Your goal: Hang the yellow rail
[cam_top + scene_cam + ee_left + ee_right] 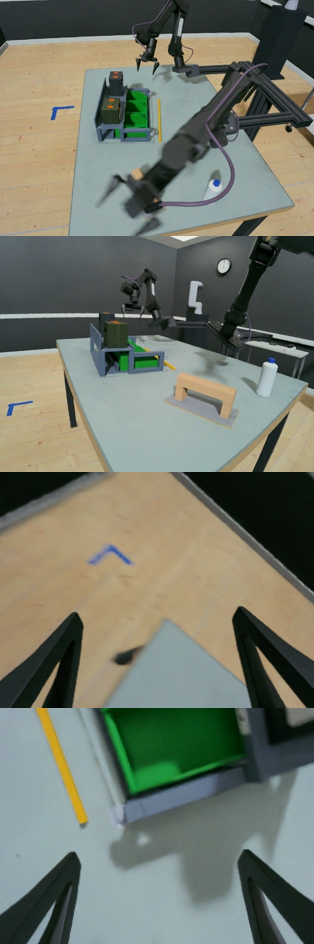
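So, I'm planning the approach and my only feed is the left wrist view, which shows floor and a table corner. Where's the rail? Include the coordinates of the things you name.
Observer: The rail (159,120) (169,364) (65,773) lies on the table (101,157) (142,413) (175,672) (150,923), alongside the rack (135,129) (149,354) (180,800).
Operator: Is the right gripper holding anything?
Observer: No, the right gripper (145,72) (131,317) (159,856) is open and empty, above the table.
Operator: Anything on top of the rack?
Observer: Yes, two dark boxes (111,112) (116,334) stand up there.
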Robot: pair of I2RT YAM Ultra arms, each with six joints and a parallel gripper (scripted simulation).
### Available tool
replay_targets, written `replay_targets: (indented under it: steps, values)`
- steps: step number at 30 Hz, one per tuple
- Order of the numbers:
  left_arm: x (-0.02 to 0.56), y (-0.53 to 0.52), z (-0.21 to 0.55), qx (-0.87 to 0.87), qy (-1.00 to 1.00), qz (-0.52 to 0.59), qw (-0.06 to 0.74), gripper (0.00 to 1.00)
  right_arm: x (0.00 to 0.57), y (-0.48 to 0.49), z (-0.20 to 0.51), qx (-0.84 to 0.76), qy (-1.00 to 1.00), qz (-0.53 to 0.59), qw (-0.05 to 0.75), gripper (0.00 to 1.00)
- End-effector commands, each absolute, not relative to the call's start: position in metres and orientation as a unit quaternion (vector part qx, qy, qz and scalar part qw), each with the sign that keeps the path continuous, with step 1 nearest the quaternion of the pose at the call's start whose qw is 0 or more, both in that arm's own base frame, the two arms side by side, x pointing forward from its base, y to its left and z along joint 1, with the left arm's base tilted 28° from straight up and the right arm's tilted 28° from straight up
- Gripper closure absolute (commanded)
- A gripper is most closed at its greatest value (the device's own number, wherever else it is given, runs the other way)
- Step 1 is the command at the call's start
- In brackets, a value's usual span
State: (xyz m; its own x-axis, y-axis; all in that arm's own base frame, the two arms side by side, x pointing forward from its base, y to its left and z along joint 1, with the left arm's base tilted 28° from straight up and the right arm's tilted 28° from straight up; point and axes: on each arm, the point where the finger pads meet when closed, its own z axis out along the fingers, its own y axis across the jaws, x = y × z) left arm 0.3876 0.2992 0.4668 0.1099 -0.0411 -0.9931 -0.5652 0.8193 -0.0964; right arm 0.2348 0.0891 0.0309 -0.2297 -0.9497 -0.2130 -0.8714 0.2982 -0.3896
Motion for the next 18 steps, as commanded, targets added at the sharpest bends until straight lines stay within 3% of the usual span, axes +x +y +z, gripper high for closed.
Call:
replay_targets:
  steps: [1,4,11,18]
  values:
    - [0.311,0.312,0.494,-0.256,0.608,0.250,0.709,0.00,0.245,0.102,0.027,-0.560,0.796,-0.129,0.190,0.00]
    - [0.288,0.317,0.500,-0.267,0.596,0.271,0.707,0.00,0.242,0.106,0.022,-0.563,0.796,-0.131,0.178,0.00]
    - [0.149,0.319,0.531,-0.327,0.513,0.407,0.681,0.00,0.226,0.154,-0.016,-0.590,0.784,-0.162,0.102,0.00]
    - [0.058,0.288,0.545,-0.362,0.444,0.510,0.642,0.00,0.212,0.201,-0.051,-0.612,0.767,-0.191,0.035,0.00]
